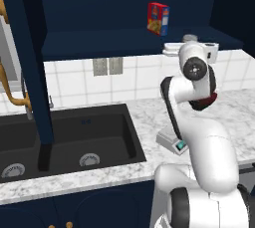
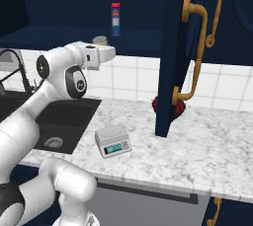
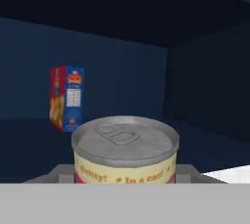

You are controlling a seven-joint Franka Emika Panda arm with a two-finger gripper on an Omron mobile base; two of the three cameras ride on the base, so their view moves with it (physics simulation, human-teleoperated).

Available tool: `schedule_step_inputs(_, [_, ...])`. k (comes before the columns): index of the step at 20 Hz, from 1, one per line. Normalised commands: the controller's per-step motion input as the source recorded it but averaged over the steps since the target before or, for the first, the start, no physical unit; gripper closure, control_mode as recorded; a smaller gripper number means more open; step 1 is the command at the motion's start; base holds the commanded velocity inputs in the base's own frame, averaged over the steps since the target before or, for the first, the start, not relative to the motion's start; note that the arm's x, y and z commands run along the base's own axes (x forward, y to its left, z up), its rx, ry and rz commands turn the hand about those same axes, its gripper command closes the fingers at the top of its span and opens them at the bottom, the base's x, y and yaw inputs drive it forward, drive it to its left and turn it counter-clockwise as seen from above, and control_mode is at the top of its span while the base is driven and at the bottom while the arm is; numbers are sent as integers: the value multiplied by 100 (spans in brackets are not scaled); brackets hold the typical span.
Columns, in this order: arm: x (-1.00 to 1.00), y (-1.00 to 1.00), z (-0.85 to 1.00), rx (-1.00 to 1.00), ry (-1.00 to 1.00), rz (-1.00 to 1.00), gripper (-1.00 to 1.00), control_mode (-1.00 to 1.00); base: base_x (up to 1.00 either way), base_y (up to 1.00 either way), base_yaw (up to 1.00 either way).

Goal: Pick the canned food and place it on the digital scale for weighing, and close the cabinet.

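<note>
The canned food (image 3: 125, 149) is standing upright, lower centre, directly ahead of the hand (image 2: 101, 47); its grip cannot be told.

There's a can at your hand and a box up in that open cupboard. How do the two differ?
The canned food is a short round cylinder; the box is tall, flat-sided and rectangular. The canned food has a silver pull-tab top and a cream-and-red label, while the box is printed red, yellow and blue. The canned food sits close before the hand camera; the box stands farther back. Only the box stands upright on the cabinet shelf.
</note>
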Motion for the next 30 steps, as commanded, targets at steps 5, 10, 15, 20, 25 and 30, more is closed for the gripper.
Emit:
schedule_step_inputs(5, [-50,40,-38,6,7,-52,100,-100,0,0,0])
schedule_step_inputs(10, [-51,-5,-74,21,14,-30,100,-100,0,0,0])
schedule_step_inputs(15, [-28,-8,-68,25,13,-20,100,-100,0,0,0])
schedule_step_inputs(20, [0,3,-60,23,6,-32,100,-100,0,0,0])
schedule_step_inputs(25, [5,13,-66,24,0,-24,100,-100,0,0,0])
schedule_step_inputs(30, [11,14,-54,14,-5,-18,100,-100,0,0,0])
